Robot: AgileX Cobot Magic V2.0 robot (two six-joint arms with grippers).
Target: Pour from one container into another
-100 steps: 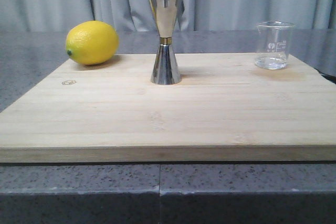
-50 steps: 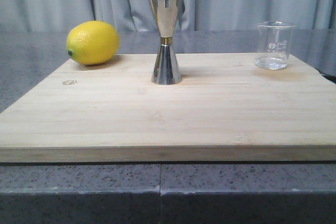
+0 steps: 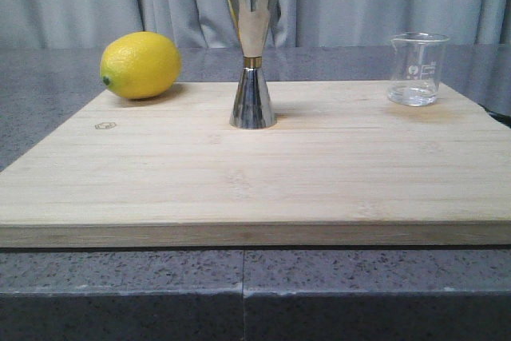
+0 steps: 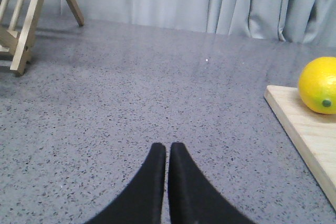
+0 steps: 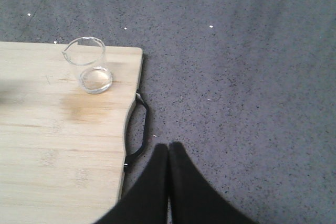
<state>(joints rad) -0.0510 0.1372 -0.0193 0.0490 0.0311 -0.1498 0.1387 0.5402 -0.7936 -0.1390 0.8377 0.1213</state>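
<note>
The small clear glass beaker (image 3: pixel 415 69) stands upright at the far right corner of the wooden board (image 3: pixel 255 173), with a little clear liquid at its bottom. The right wrist view also shows the beaker (image 5: pixel 90 65). The tall steel jigger (image 3: pixel 252 52) with a gold band at its waist stands upright in the middle of the board's far side. Neither gripper shows in the front view. My left gripper (image 4: pixel 167 146) is shut and empty over the grey counter, left of the board. My right gripper (image 5: pixel 169 146) is shut and empty over the counter, just off the board's right edge.
A yellow lemon (image 3: pixel 140 65) lies on the board's far left corner, and the left wrist view shows the lemon (image 4: pixel 319 85) too. A black handle (image 5: pixel 139 128) sticks out of the board's right edge. A wooden rack (image 4: pixel 29 14) stands on the counter far left. Grey curtains hang behind.
</note>
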